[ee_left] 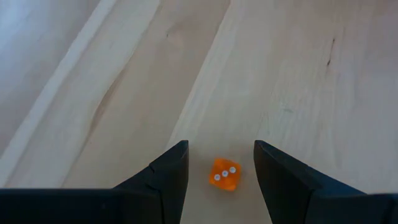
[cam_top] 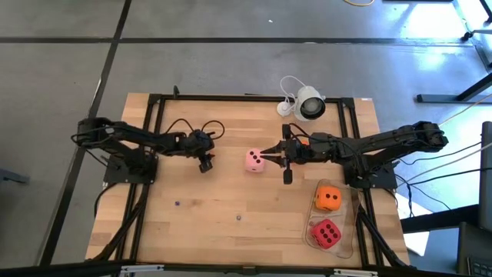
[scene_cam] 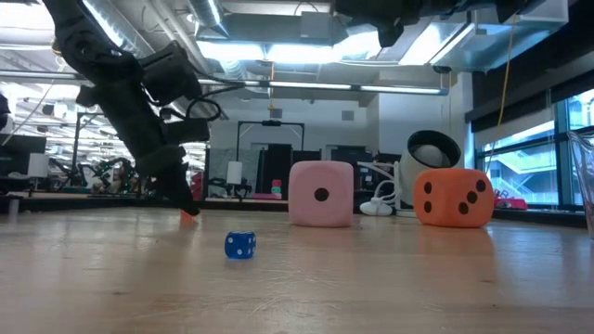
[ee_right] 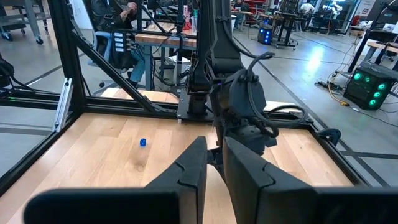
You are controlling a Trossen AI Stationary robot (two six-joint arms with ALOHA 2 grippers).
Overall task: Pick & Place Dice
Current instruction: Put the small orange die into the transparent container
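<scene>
The right arm covers most of one orange foam die with dark pips [cam_top: 302,141] in the high view. It lies just beyond the pale pink foam die [cam_top: 255,160], towards the white round camera [cam_top: 310,105]. The low view shows this die whole, standing on the wooden table [cam_top: 231,238] to one side of the pink die and apart from it.

A tiny orange die with white pips [ee_left: 224,174] cannot be made out from above and shows clearly only in the left wrist view. Two specks on the boards, on the side of the pink die away from the camera, are too small to identify from above. The low view shows a small blue die with white pips [scene_cam: 239,245] lying there.

A clear plastic tray [cam_top: 350,245] sits well away from the pink die, at the table's corner on the right arm's side. It holds a second orange foam die [cam_top: 328,198] and a red foam die [cam_top: 326,233], one behind the other.

The pink die stands upright near the middle of the table. The right gripper [cam_top: 269,155] looks just beside it from above, but hangs well above it, clearly not touching. Its fingers are drawn almost together, leaving a thin slit with nothing in it.

The left gripper [ee_left: 221,149] is low over the table on the pink die's other side, clearly apart from it. Its fingers are spread either side of the tiny orange die, with a gap at each side.
</scene>
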